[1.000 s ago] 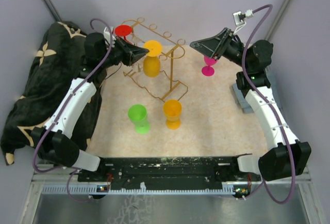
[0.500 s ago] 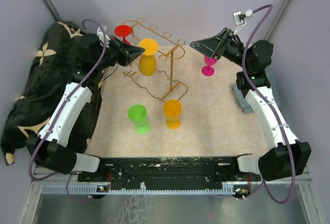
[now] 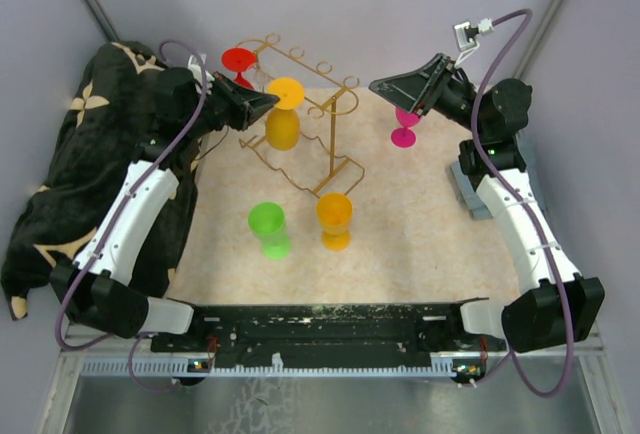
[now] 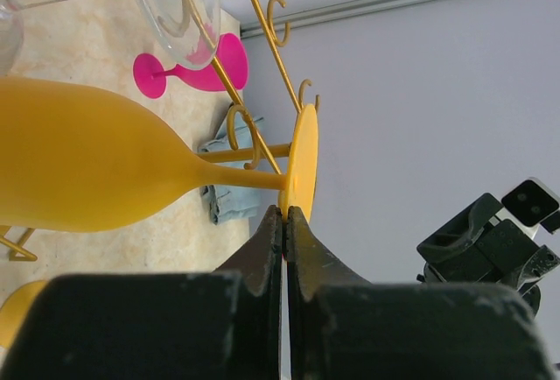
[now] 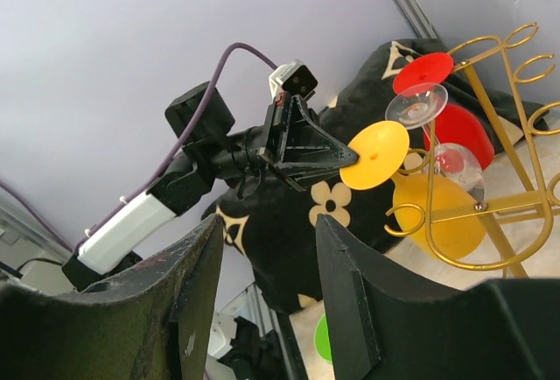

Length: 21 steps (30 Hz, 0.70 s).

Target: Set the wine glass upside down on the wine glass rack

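Note:
A yellow wine glass hangs upside down at the gold wire wine glass rack, its foot on top and its bowl below the top rail. My left gripper is shut on the edge of that foot; the left wrist view shows the fingertips pinching the disc, with the stem next to a gold hook of the rack. The right wrist view shows the glass at the rack. My right gripper is open and empty, held high at the right.
A red glass and a clear glass hang upside down on the rack's far end. A pink glass stands right of the rack. A green glass and an orange glass stand in front. A black flowered blanket lies at left.
My left gripper has carried the yellow glass a little to the left along the rack's rail. The right arm has hardly moved.

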Motion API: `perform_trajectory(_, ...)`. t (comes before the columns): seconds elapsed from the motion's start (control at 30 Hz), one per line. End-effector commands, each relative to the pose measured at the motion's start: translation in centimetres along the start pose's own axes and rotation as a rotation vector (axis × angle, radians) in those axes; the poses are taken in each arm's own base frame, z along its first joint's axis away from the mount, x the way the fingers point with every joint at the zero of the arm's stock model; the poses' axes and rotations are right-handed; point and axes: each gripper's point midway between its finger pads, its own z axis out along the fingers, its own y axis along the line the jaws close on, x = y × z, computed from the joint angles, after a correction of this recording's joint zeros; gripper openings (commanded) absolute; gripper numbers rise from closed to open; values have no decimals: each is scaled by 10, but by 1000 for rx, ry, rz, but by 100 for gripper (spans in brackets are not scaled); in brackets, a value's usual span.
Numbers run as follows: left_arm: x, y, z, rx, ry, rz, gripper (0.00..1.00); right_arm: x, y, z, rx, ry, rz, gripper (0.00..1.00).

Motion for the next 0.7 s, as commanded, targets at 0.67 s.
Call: perform_trajectory(0.67, -13, -4, 10, 15, -39, 48, 0, -12, 27, -8, -32, -48, -92, 47)
